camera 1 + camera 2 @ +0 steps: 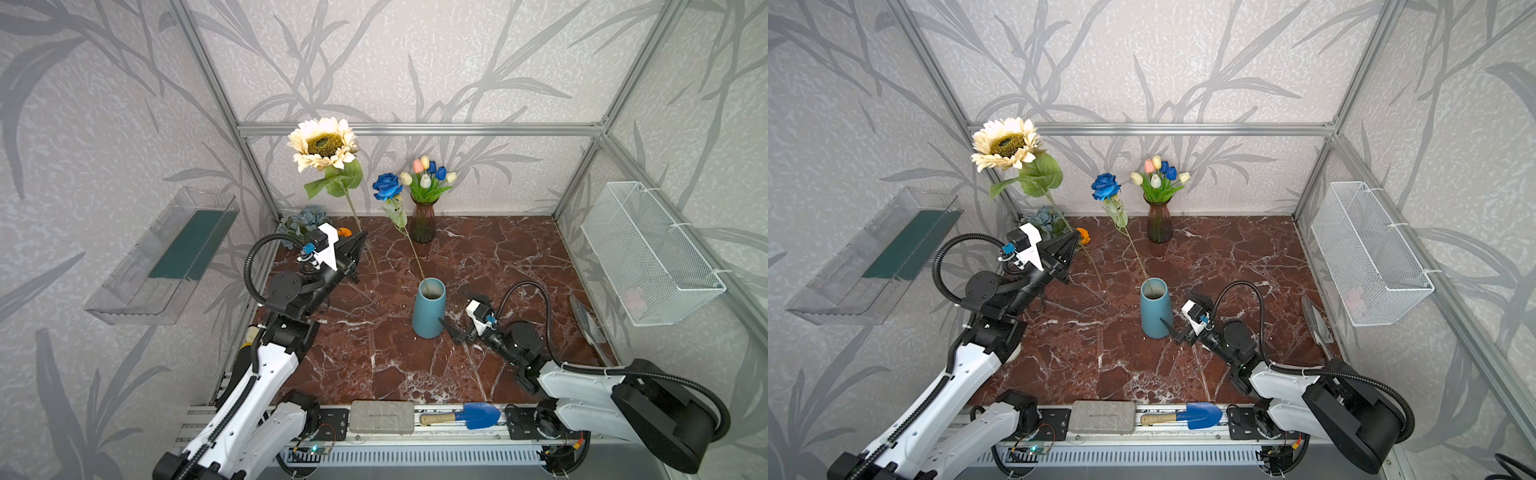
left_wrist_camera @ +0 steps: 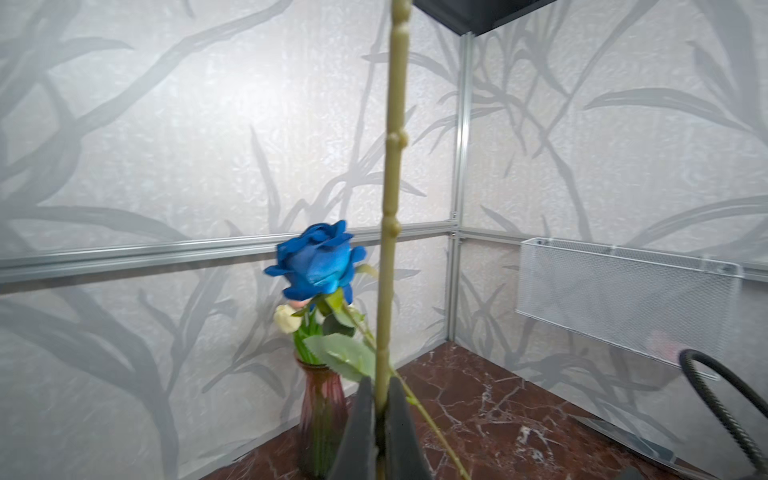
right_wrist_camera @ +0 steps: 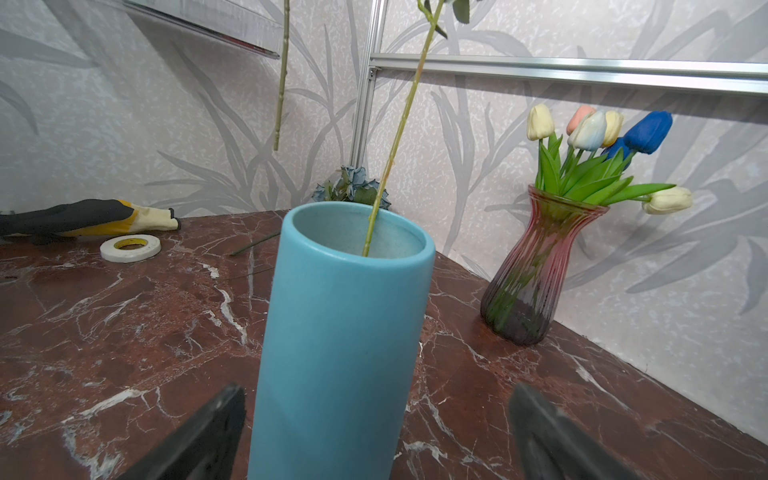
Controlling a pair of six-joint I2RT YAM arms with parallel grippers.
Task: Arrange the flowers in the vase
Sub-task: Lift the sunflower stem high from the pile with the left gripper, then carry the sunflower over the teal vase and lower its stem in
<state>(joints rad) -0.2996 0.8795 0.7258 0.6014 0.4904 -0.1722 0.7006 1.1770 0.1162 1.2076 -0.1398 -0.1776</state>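
while your left claw (image 2: 380, 401) is clamped tight on the sunflower (image 1: 323, 143) stem, its bloom stands high, behind and left of the blue vase (image 1: 428, 311); the left wrist view cuts the bloom off. your right claw (image 1: 454, 306) gapes wide just right of the vase, holding nothing; whether it touches is unclear. the blue rose (image 1: 386, 185) already stands in the vase. your left arm (image 1: 286, 286) hides part of the dusty-blue flowers (image 1: 301, 220) and orange bloom (image 1: 344, 231) behind and left of the vase.
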